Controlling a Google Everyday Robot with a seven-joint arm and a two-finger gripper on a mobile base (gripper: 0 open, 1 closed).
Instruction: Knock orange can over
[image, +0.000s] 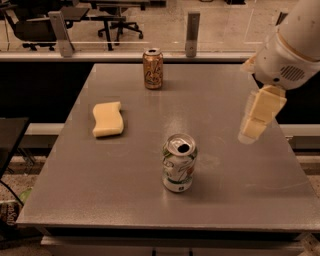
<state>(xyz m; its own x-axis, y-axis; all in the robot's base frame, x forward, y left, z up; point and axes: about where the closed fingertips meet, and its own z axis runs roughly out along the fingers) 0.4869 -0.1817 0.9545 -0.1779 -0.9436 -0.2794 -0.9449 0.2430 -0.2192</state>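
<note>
The orange can stands upright near the far edge of the grey table, orange-brown with pale lettering and a silver top. My gripper hangs over the table's right side, pointing down, well to the right of the can and nearer to me. It holds nothing.
A white-and-green can stands upright in the table's near middle, its top open. A yellow sponge lies on the left. A rail with grey posts runs behind the far edge. Office chairs stand beyond it.
</note>
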